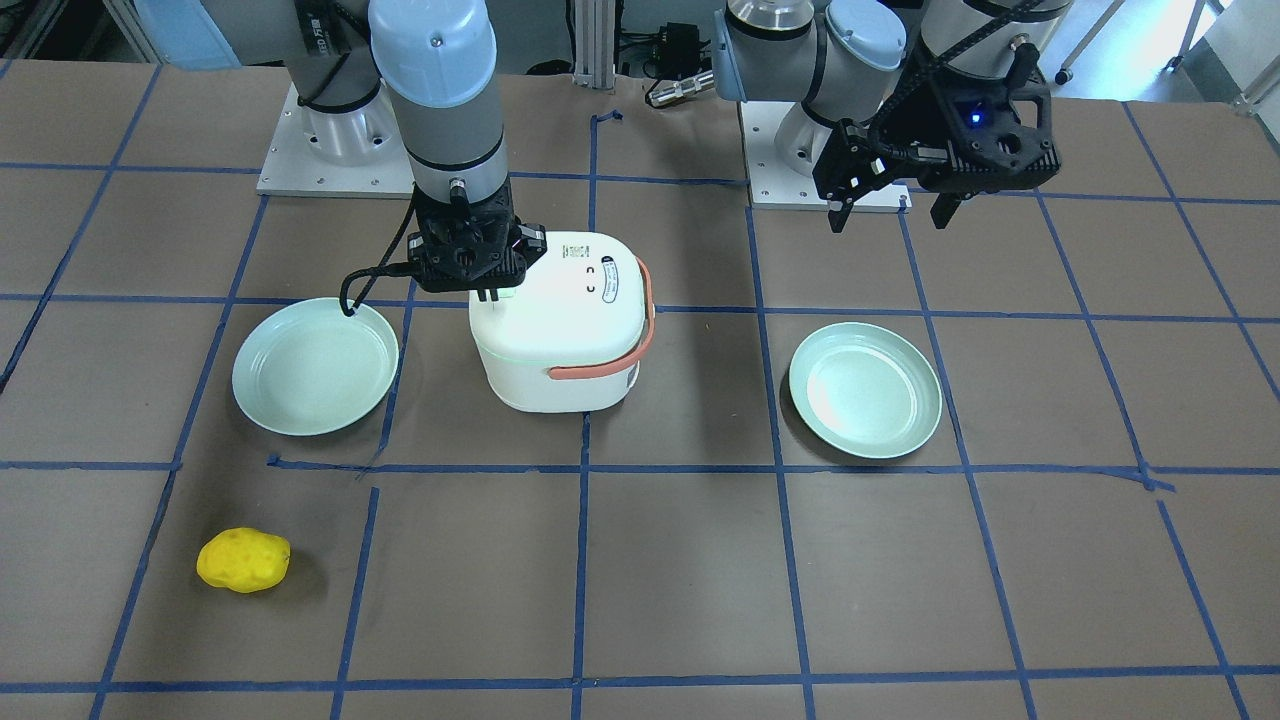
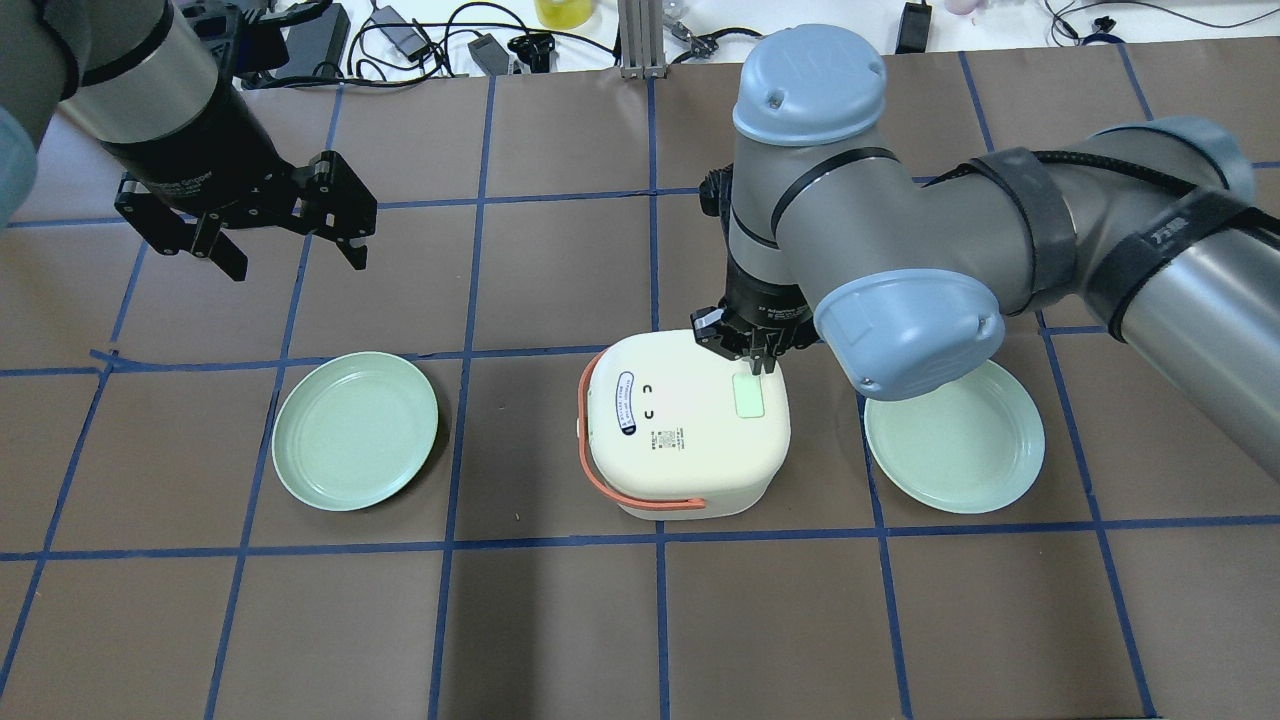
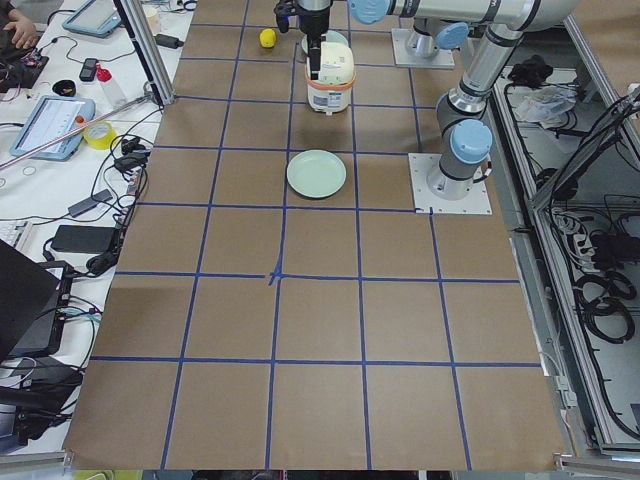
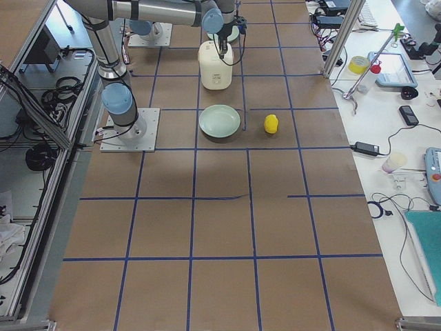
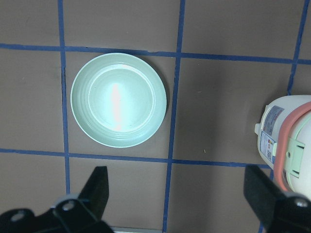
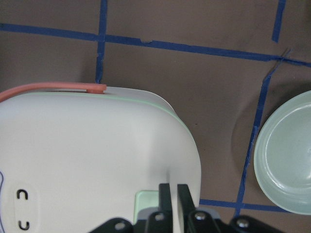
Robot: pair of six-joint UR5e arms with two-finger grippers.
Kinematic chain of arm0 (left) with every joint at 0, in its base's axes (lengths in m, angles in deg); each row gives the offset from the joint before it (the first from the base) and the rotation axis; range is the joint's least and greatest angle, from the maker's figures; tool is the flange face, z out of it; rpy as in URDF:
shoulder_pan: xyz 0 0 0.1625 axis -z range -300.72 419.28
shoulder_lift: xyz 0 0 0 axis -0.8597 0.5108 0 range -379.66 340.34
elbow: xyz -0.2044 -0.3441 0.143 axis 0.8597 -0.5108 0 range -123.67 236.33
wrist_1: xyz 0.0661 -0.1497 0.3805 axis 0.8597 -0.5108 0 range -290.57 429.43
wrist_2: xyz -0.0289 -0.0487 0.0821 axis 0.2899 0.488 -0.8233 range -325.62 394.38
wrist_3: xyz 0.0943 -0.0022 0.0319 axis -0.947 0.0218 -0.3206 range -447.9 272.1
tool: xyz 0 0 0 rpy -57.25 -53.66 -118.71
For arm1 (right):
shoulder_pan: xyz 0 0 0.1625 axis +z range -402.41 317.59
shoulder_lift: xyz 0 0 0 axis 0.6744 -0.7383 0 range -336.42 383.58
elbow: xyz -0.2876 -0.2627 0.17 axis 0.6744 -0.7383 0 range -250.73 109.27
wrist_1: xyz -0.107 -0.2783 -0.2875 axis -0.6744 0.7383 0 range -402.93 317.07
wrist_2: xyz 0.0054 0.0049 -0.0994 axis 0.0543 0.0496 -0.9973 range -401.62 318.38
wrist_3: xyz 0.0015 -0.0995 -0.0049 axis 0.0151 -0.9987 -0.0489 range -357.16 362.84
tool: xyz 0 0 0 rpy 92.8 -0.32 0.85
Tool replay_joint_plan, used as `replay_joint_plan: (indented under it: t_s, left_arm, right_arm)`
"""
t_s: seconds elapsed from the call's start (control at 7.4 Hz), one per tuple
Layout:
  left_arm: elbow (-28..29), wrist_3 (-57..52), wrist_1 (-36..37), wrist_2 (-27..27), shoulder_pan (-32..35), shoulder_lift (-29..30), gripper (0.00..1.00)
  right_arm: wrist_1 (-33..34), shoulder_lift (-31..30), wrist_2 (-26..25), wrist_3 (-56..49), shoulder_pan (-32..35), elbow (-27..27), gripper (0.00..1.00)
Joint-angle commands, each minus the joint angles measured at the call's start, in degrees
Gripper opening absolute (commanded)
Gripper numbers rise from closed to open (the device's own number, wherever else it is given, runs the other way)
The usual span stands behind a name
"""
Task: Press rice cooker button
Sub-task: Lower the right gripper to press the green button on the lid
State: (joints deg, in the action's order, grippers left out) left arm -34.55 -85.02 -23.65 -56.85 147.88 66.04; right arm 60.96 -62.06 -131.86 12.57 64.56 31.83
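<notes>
- At mid-table the rice cooker [image 2: 685, 430] is found upright with its lid shut, between two pale green plates [image 2: 355, 430] [image 2: 955, 440]. The orange handle [image 2: 640, 500] is folded down around one side.
- The cooker's shell is judged to be rigid, glossy plastic, and fairly light if empty. It is likely to slide on the brown table [image 2: 640, 620] if pushed sideways, so any load is best directed straight down.
- The left gripper [image 2: 297, 262] is held high and well apart from the cooker, with its fingers spread wide and nothing between them.
- The right gripper [image 6: 174, 194] is pointed down at the lid with its two fingers brought together into a single narrow tip. Nothing is clamped between them.
- The button [image 2: 749, 397], a pale green rectangular pad, is set flush in the lid near the edge facing the right-hand plate. No grasp is needed, and the pad's centre is judged the proper contact spot.
- The fingertips are seen at the pad's edge. Contact cannot be confirmed, and an off-centre push is judged liable to slip onto the slick lid.
</notes>
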Motion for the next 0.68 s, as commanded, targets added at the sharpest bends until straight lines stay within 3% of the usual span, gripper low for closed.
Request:
replay_joint_plan:
  t_s: [0.0,0.54]
  left_arm:
    - [0.0,-0.1,0.0,0.0,0.0,0.0,1.00]
    - [0.0,0.0,0.0,0.0,0.0,0.0,1.00]
  right_arm:
    - [0.1,0.1,-0.1,0.0,0.4,0.8,0.19]
    - [0.2,0.5,-0.5,-0.2,1.6,0.8,0.19]
